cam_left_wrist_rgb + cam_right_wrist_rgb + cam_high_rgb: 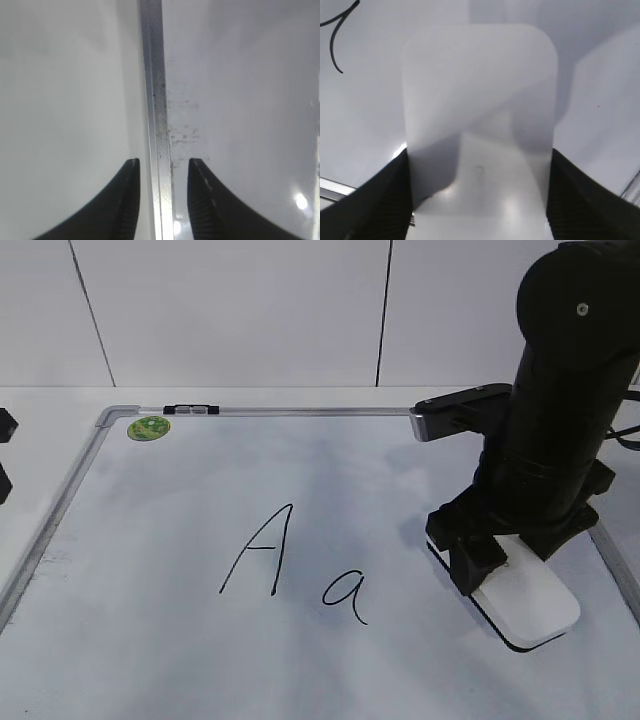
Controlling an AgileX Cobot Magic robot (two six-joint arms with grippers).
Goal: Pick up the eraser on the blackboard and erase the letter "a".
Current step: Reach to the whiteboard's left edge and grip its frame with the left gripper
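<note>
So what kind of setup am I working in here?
Likely a lab test bench: a blackboard lying flat with practice letters, a plain white panelled wall, and the right hand on the eraser.

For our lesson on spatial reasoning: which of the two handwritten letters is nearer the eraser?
The small lowercase "a": it lies between the tall capital "A" and the eraser held by the right gripper.

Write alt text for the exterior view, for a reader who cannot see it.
The right pincer straddles a white eraser lying on the blackboard, right of a handwritten capital A and the letter "a", both intact. A green sticker sits in the board's far left corner.
</note>
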